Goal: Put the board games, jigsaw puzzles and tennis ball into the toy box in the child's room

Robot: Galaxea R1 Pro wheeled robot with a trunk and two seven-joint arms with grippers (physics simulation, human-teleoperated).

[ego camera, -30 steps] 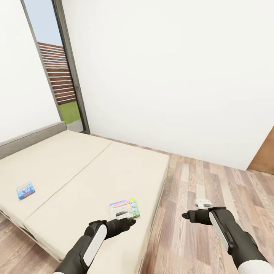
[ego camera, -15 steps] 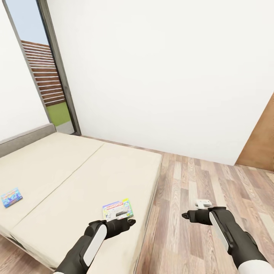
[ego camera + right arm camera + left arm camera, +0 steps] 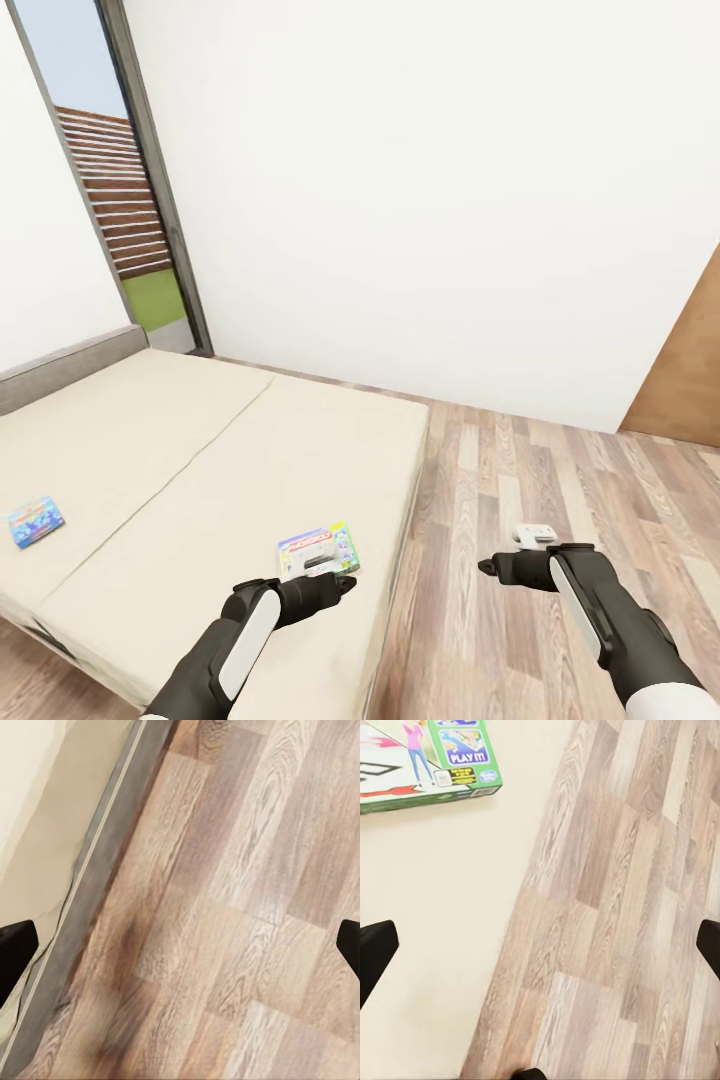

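Facing a cream bed (image 3: 200, 470) with a grey headboard (image 3: 70, 365), set against a white wall (image 3: 420, 200) and next to a wood plank floor (image 3: 540, 560). Lying on the mattress near its right edge: a pale green-white board game (image 3: 318, 552), flat, just ahead of the left gripper (image 3: 345, 582); in the left wrist view, showing as a green-edged printed box (image 3: 427, 761) resting on the cream surface close to where bed meets floor (image 3: 637, 907). Lying well apart from it, toward the far left of the bed: a smaller blue board game (image 3: 35, 522), also flat. Hovering over the bed's near corner, left arm (image 3: 230, 640) reaching forward, its two dark fingertips (image 3: 375, 952) sitting at opposite margins of the wrist picture, spread wide with nothing between them. Hanging over the floor to the right of the bed, right gripper (image 3: 485, 567) likewise released, fingertips (image 3: 15, 949) spread far apart above bare planks (image 3: 247, 907) and the bed's grey side rail (image 3: 97, 870). Standing beyond the headboard: a tall dark-framed glass door (image 3: 110, 190) looking onto a slatted fence and grass. Showing at the far right: a brown wooden panel (image 3: 690, 370).
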